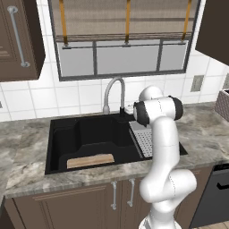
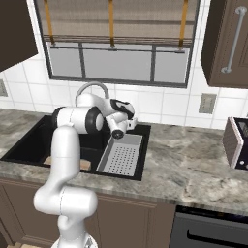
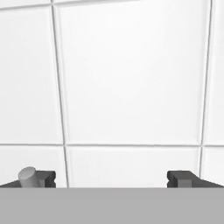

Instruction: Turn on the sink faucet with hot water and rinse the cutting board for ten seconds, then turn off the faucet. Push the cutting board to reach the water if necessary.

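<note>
End effector (image 3: 111, 178) spread wide, empty, lever tip (image 3: 27, 176) beside one fingertip (image 3: 46, 178)

The gripper (image 3: 111, 178) faces the white tiled wall (image 3: 131, 87) at the far side, fingers spread wide. The sink faucet (image 1: 114, 91) rises just left; the grey drainer tray (image 2: 122, 156) lies below.

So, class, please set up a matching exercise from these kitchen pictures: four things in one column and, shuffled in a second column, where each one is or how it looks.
Things:
1. cutting board
2. sink faucet
3. drainer tray
4. gripper

Places or states:
A. grey and perforated, at the right side of the sink
B. jaws wide apart, facing white wall tiles
C. lying flat by the basin's front wall
D. arched over the back rim, no water running

Pairs: 1-C, 2-D, 3-A, 4-B
</note>
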Motion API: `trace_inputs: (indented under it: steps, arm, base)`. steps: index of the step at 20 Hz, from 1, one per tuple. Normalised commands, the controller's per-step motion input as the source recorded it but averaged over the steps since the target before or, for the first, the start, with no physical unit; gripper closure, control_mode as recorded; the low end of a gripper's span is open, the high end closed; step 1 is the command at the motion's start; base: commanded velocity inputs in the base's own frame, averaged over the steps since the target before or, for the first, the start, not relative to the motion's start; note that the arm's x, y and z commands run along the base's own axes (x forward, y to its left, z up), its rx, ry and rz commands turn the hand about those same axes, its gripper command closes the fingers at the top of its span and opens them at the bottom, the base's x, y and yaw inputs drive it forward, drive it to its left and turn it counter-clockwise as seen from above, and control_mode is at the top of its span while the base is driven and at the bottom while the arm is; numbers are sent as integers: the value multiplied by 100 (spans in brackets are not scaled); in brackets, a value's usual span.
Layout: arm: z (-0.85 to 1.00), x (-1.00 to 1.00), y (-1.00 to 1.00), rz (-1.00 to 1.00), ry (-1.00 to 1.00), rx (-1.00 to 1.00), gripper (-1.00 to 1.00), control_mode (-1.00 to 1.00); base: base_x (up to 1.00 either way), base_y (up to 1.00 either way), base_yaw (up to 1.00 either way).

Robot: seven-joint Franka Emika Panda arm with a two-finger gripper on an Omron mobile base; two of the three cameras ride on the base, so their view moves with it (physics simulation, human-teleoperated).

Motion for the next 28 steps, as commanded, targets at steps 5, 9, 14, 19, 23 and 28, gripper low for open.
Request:
trace_inputs:
  steps: [5,9,14,19,23,28]
  arm:
    - [0,-27,-83,0,0,2,-100,-100]
    - [-1,-20,-83,0,0,2,-100,-100]
    - [-5,-27,-86,0,0,3,-100,-100]
    - [-2,-36,-83,0,0,1,-100,-100]
    - [0,-36,-79,0,0,1,-100,-100]
    - [0,-43,-84,0,0,0,-100,-100]
  base:
    - [0,0,0]
    - [0,0,0]
    - [0,0,0]
    - [0,0,0]
    - [0,0,0]
    - [0,0,0]
